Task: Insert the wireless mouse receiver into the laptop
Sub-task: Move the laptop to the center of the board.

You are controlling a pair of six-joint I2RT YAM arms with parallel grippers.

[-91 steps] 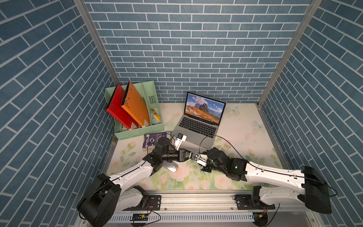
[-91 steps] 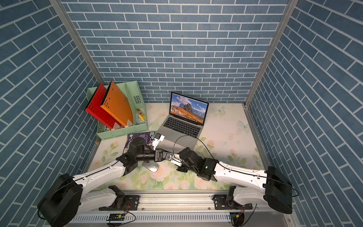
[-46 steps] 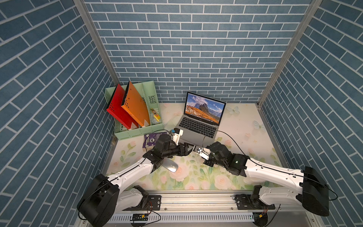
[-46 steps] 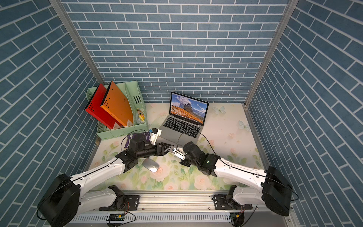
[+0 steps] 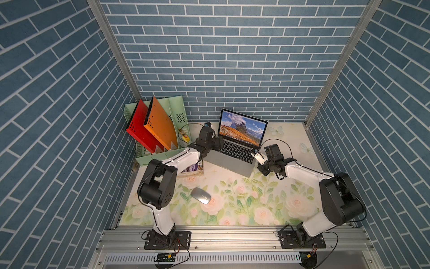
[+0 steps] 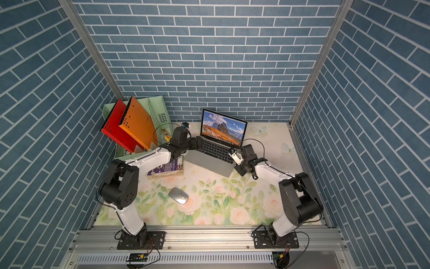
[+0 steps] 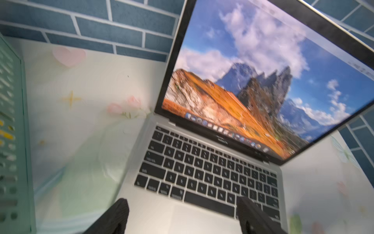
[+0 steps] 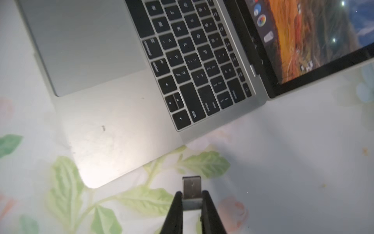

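The laptop (image 5: pixel 235 151) (image 6: pixel 213 154) stands open at the back of the floral mat, its mountain wallpaper lit. My left gripper (image 7: pixel 184 204) (image 5: pixel 220 142) hangs open over the laptop's left palm rest (image 7: pixel 153 212), with nothing between its black fingers (image 7: pixel 119 212). At the laptop's right side, my right gripper (image 8: pixel 191 194) (image 5: pixel 253 152) is shut on the receiver (image 8: pixel 191 186), a small silver USB plug that sticks out past the fingertips. The plug hovers over the mat, apart from the laptop's right edge (image 8: pixel 202 133). The wireless mouse (image 5: pixel 201 195) (image 6: pixel 178 195) lies alone on the mat near the front.
A green file rack (image 5: pixel 176 116) (image 6: pixel 158 111) with red and orange folders stands at the back left. A purple book (image 5: pixel 194 168) (image 6: pixel 166 168) lies under my left arm, beside the laptop. Brick-pattern walls close three sides, and a metal rail (image 5: pixel 232 237) runs along the front.
My left gripper has opened and swung from the front middle to the laptop's left side. My right gripper carried the receiver back to the laptop's right side. The mouse now lies uncovered.
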